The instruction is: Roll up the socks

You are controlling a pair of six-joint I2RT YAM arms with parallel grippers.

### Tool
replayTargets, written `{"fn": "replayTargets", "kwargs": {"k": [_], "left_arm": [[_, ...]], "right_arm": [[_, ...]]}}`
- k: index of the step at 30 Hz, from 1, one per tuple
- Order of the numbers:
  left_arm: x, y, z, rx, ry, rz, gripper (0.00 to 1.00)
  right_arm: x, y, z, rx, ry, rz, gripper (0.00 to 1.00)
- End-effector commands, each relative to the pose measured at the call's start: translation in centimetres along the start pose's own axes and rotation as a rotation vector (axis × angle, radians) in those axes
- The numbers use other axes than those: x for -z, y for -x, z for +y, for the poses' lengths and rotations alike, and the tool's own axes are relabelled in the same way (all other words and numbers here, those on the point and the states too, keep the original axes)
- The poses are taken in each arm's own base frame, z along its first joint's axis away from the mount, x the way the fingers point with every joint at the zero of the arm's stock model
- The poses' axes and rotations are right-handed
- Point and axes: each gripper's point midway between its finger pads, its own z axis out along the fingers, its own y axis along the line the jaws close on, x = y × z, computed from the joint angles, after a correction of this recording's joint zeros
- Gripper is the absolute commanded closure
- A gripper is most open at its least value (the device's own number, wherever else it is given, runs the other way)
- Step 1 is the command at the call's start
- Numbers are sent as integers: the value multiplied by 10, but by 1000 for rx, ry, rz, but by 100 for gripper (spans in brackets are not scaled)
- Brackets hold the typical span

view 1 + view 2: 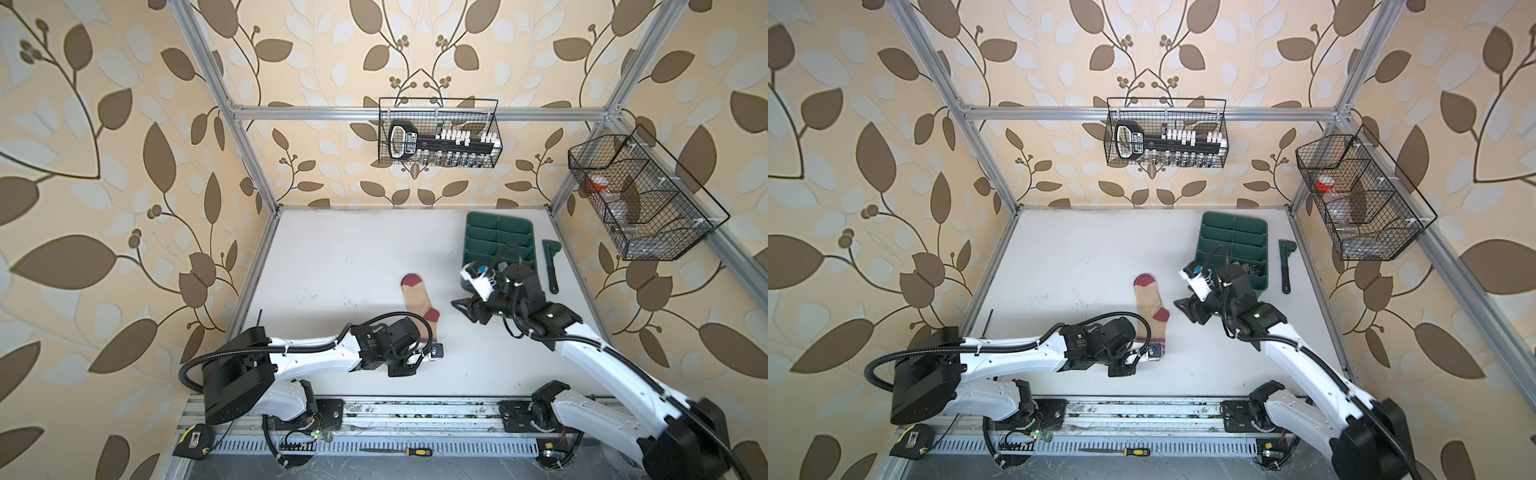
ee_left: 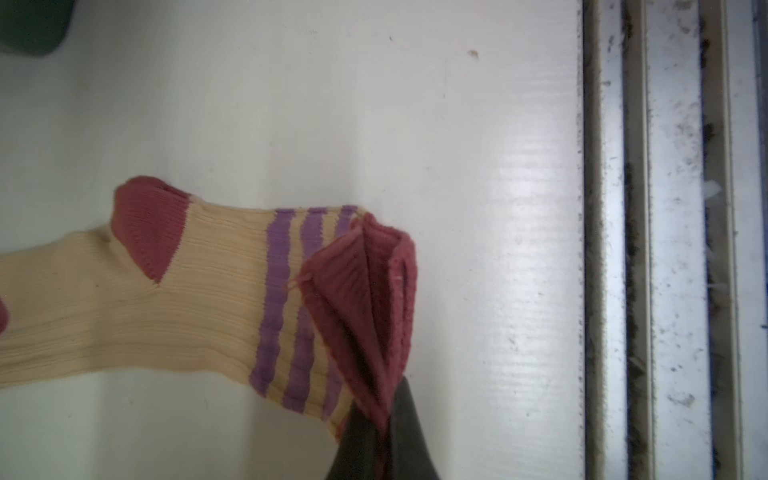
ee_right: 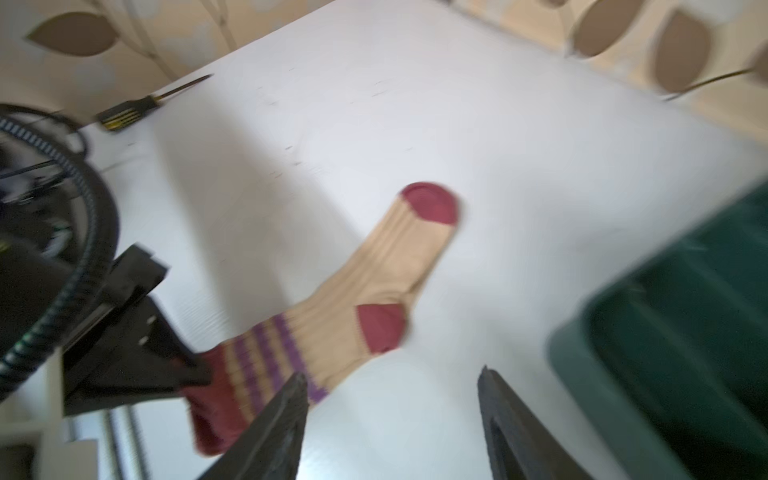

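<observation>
Beige sock (image 2: 124,316): cuff pinched in left pincer (image 2: 380,415), arm (image 1: 307,353) outstretched low.

Bright even light; blurry right wrist view

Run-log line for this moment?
left gripper: shut on beige sock, at cuff | right gripper: open, empty | sock: not yet rolled
</observation>
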Motion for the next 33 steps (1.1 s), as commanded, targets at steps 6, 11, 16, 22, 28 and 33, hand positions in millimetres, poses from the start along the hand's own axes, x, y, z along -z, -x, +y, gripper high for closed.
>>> {"fn": "replayTargets", "kwargs": {"k": [6, 11, 16, 22, 28, 33], "left_arm": [[-26, 24, -35, 190, -287, 14, 100], [-32, 24, -28, 375, -366, -16, 100], [-32, 27, -24, 507, -493, -41, 100], [-33, 32, -20, 609, -619, -50, 100], [-36, 26, -16, 664, -649, -28, 100], [-39, 21, -19, 673, -657, -13, 100]], "right_arm": [[98, 15, -57, 217, -494, -239, 38], [86, -4, -12, 473, -273, -152, 41], [77, -24, 36, 825, -152, -116, 41], [63, -81, 100, 1344, -2, -24, 40], [40, -125, 158, 1527, 160, -47, 38], [9, -147, 182, 1558, 268, 20, 39]]}}
